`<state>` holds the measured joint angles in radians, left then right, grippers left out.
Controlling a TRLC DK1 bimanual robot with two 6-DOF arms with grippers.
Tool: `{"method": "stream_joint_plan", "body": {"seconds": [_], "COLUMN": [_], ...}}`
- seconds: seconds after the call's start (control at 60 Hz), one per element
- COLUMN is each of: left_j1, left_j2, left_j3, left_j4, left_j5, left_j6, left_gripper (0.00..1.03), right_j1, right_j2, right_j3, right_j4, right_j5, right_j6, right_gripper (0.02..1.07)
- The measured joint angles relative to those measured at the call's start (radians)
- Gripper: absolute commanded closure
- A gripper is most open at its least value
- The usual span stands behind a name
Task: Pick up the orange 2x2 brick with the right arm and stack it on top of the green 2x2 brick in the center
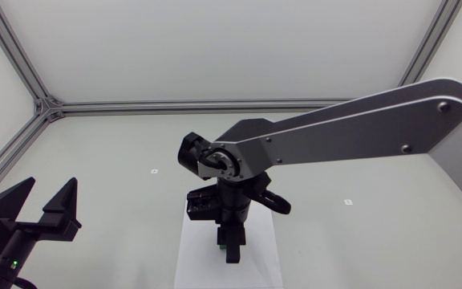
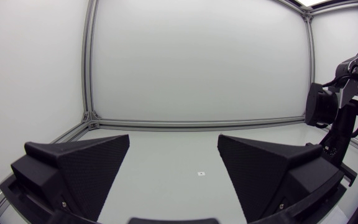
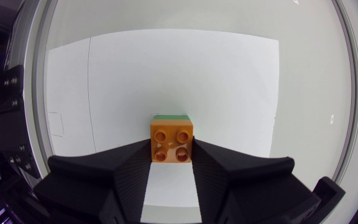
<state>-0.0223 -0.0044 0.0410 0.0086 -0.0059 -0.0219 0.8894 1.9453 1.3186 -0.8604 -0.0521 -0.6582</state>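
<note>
Now the right gripper (image 3: 171,152), clamped on the orange 2x2 brick (image 3: 172,137), holds it over the green 2x2 brick (image 3: 171,116) mid paper sheet (image 1: 191,257). Square the studs, then press straight down. Left gripper (image 1: 51,189) stands apart.

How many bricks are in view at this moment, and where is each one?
2. The orange brick sits between the fingers of the right gripper. The green brick appears to lie under it, with only one edge showing. Others may be hidden beneath the arm.
</note>
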Motion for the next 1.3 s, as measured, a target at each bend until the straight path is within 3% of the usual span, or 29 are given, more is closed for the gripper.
{"method": "stream_joint_plan", "body": {"seconds": [0.2,0.333,0.433,1.3], "left_j1": [0.0,0.0,0.0,0.0], "left_j2": [0.0,0.0,0.0,0.0], "left_j3": [0.0,0.0,0.0,0.0], "left_j4": [0.0,0.0,0.0,0.0], "left_j5": [0.0,0.0,0.0,0.0], "left_j6": [0.0,0.0,0.0,0.0], "left_gripper": [0.04,0.04,0.04,0.04], "right_j1": [0.0,0.0,0.0,0.0], "right_j2": [0.0,0.0,0.0,-0.016], "right_j3": [0.0,-0.001,-0.002,-0.021], "right_j4": [0.003,0.021,0.023,0.022], "right_j5": [0.0,0.009,0.01,0.012], "right_j6": [0.0,0.0,0.0,0.003], "right_gripper": [0.92,0.78,0.72,0.72]}}
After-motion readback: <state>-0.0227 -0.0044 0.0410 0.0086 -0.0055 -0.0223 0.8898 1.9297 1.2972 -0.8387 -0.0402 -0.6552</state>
